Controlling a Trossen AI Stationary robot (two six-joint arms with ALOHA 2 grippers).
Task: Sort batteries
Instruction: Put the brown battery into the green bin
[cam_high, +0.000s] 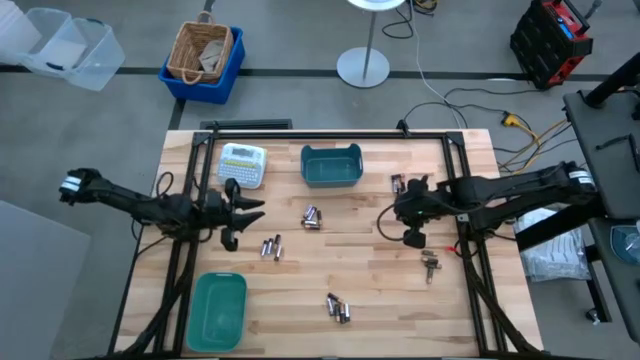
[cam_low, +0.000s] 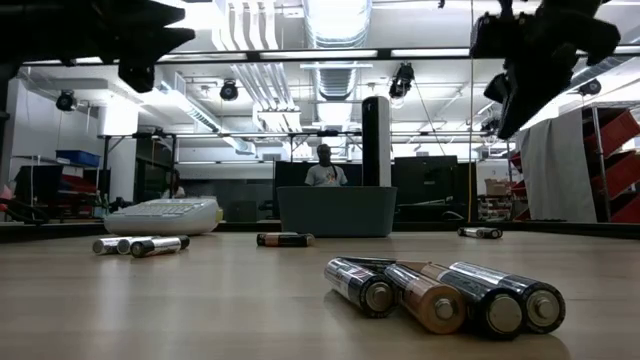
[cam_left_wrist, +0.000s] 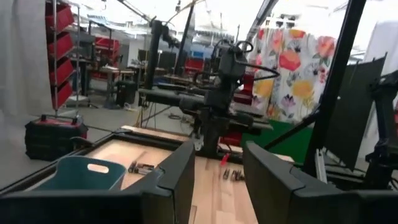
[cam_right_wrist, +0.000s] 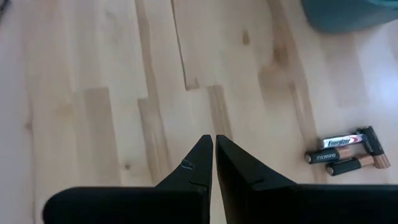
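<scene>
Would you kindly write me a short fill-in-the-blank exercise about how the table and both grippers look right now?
1. The white label-maker with keypad sits beside the dark teal rectangular bin, on the side of the ____ arm.
2. The right gripper has its fingers ____.
3. The left gripper has its fingers ____.
4. The lighter green bin holds ____ of the small cylindrical batteries.

Missing words: left; shut; open; none
</scene>
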